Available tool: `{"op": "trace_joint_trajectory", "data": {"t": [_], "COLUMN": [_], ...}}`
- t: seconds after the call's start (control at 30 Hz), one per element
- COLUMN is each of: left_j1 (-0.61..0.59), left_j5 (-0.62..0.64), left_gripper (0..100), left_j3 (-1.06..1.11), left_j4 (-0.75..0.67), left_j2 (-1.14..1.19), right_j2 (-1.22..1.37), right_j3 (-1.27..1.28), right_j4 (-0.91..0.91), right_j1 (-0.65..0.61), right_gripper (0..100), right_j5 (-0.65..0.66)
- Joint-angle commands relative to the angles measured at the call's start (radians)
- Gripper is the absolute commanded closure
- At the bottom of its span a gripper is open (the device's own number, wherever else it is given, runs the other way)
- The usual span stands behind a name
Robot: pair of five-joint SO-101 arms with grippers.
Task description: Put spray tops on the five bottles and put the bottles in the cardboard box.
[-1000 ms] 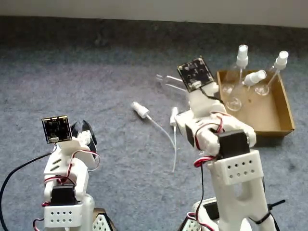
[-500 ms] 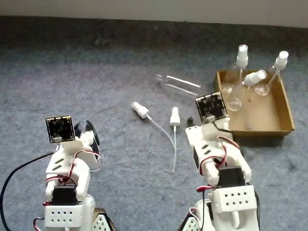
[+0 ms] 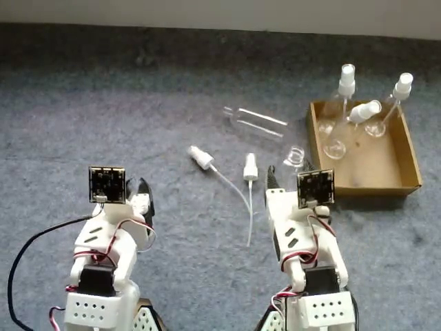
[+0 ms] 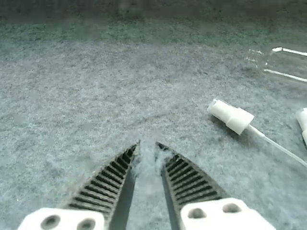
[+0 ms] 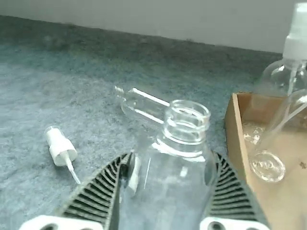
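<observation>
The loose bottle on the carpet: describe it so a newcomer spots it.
Find the cardboard box on the right. Left of its far corner a clear bottle lies on the carpet. It alone lies flat; three capped bottles are in the box, the held bottle in the right gripper.

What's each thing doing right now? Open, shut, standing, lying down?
Left tool: slightly open, empty.
Right tool: shut on the held bottle.
Held bottle: upright, no top.
Lying bottle: on its side on the carpet, no top.
Two spray tops: loose on the carpet.
Three boxed bottles: tops on, in the cardboard box.
</observation>
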Motion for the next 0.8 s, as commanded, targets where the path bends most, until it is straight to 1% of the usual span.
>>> {"op": "trace_joint_trajectory", "data": {"t": [0.0,0.1,0.17,0.23,0.37,0.43,0.5,0.6,0.77], "left_j1": [0.062,0.062,0.062,0.062,0.064,0.064,0.064,0.059,0.064], "left_j5": [-0.021,-0.021,-0.023,-0.060,-0.080,-0.084,-0.127,-0.157,-0.176], "left_gripper": [99,99,99,100,100,100,100,100,100], "left_j3": [-0.156,-0.202,-0.228,-0.260,-0.332,-0.364,-0.397,-0.481,-0.671], "left_j4": [0.183,0.244,0.276,0.310,0.367,0.374,0.384,0.396,0.422], "left_j2": [0.010,0.010,0.012,0.013,0.013,0.015,0.042,0.193,0.533], "right_j2": [-0.104,-0.183,-0.193,-0.183,-0.183,-0.183,-0.183,-0.179,-0.177], "right_j3": [0.051,0.117,0.142,0.151,0.173,0.188,0.191,0.191,0.191], "right_j4": [-0.068,-0.090,-0.104,-0.117,-0.147,-0.145,-0.145,-0.143,-0.143], "right_j1": [0.008,0.007,0.008,0.010,0.007,0.007,0.007,0.007,0.010], "right_gripper": [85.3,85.3,85.4,85.4,85.4,85.4,85.4,85.4,85.4], "right_j5": [-0.009,-0.003,-0.002,0.005,0.107,0.109,0.109,0.109,0.109]}}
